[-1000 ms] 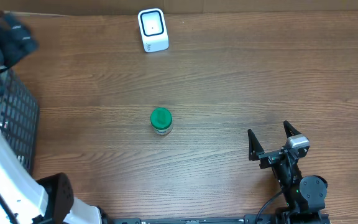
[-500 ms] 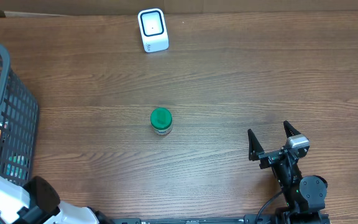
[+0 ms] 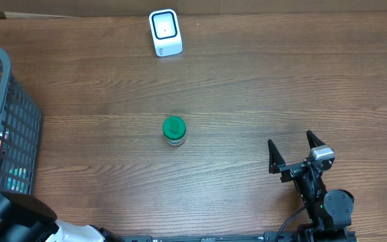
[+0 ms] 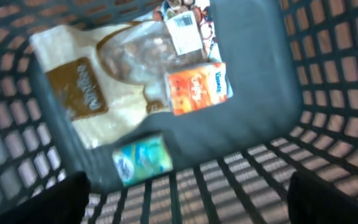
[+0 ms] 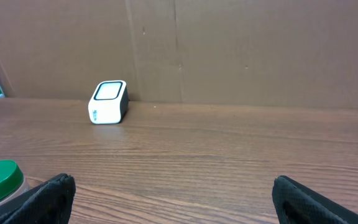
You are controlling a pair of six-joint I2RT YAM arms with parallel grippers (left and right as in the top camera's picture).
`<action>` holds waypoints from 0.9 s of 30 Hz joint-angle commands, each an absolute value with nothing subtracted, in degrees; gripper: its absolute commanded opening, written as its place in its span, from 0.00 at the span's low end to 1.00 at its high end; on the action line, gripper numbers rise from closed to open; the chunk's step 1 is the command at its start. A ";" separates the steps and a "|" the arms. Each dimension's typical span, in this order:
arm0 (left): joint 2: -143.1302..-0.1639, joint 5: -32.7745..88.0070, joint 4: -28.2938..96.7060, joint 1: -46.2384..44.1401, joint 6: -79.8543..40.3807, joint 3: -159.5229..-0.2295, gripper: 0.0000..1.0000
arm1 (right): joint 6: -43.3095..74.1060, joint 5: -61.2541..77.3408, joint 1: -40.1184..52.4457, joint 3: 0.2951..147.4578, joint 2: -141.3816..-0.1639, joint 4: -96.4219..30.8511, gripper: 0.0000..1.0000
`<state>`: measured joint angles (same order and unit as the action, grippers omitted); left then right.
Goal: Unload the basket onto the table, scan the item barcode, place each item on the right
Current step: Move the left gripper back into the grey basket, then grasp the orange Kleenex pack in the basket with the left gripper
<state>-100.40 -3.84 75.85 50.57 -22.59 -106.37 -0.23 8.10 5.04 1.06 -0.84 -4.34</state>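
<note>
overhead — small jar (image 3: 174,131), green lid, upright

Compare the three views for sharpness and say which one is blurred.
Left wrist view: blurred, the basket mesh and orange carton smeared. Overhead view: sharp, evenly lit, scanner and green-lidded jar crisp. Right wrist view: sharp, no glare.

The table (image 3: 247,81) is matt wood-grain, the basket (image 3: 22,128) plastic.

Soft, even light from above covers the bench (image 3: 281,81), with only faint, short shadows. Overhead and right wrist views are sharp. The left wrist view is smeared by motion blur: the basket (image 4: 328,81) mesh and the print on the packets (image 4: 196,87) read soft.
</note>
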 commanded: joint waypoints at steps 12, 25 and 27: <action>-102.37 -3.57 55.07 50.63 -15.22 -87.02 0.80 | -0.49 7.55 5.45 0.45 -0.23 -4.16 1.00; -114.41 -4.69 51.48 50.61 -13.72 -87.05 0.70 | -0.49 7.57 5.45 0.45 -0.23 -4.16 1.00; -115.85 -4.71 51.20 50.61 -13.72 -87.02 0.66 | -0.49 7.57 5.45 0.45 -0.23 -4.16 1.00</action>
<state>-113.93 -3.81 51.46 50.61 -14.55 -87.66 -0.23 8.08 5.02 1.06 -0.84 -4.36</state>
